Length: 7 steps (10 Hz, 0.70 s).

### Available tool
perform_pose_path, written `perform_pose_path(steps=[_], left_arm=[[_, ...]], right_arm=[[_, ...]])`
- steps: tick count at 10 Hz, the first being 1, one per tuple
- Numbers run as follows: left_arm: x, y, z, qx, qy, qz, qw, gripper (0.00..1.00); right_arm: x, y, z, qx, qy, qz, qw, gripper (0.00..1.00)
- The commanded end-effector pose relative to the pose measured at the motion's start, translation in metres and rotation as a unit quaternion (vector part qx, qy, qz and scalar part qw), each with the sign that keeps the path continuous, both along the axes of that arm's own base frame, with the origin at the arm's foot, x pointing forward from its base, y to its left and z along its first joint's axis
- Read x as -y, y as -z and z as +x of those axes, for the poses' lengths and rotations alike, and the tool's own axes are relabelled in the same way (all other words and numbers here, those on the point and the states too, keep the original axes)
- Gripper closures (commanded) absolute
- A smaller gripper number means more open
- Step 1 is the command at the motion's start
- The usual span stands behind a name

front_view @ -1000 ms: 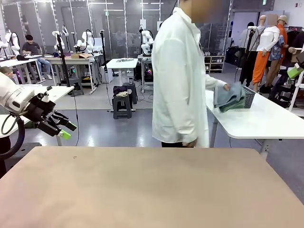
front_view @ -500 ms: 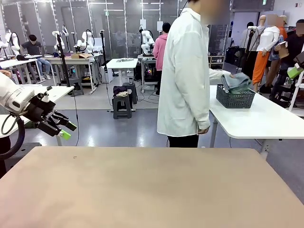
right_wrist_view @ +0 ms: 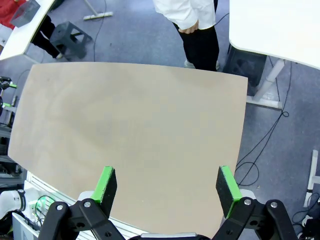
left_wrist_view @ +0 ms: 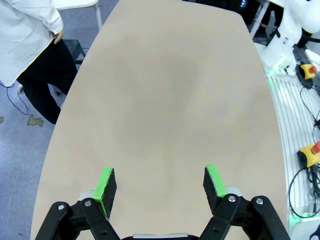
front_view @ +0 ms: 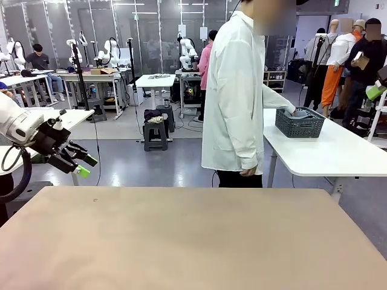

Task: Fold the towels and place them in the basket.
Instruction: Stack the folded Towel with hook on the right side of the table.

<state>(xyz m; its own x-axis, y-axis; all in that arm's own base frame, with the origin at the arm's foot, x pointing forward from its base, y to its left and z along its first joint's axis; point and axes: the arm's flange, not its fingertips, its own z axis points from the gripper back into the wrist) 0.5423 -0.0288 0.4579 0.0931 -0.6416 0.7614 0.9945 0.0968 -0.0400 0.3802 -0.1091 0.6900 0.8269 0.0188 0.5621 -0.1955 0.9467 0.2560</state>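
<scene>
- Towels (front_view: 299,113) lie in the basket (front_view: 300,124) on the white far-right table (front_view: 338,154).
- We see a person (front_view: 236,96) reaching a hand into it.
- Our left gripper (front_view: 78,162) hangs spread wide and empty at the near table's (front_view: 193,241) left edge.
- Our right gripper (right_wrist_view: 167,187) is wide apart too, holding nothing above that table.

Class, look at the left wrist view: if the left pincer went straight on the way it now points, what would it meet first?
Most likely the bare tan tabletop. The left pincer is open with nothing between its green pads, and nothing lies on the table ahead of it. How far off the surface is cannot be judged.
</scene>
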Motion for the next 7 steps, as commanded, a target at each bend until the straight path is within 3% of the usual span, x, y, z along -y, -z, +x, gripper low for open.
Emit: perform_pose_path(steps=[1, 7], left_arm=[[0.0001, -0.0011, -0.0004, 0.001, 0.000, 0.000, 1.000, 0.12], [0.0001, -0.0011, -0.0004, 0.001, 0.000, 0.000, 1.000, 0.12]], right_arm=[[-0.0017, -0.0034, 0.0015, -0.009, 0.007, 0.004, 1.000, 0.00], [-0.0017, -0.0034, 0.0015, -0.009, 0.007, 0.004, 1.000, 0.00]])
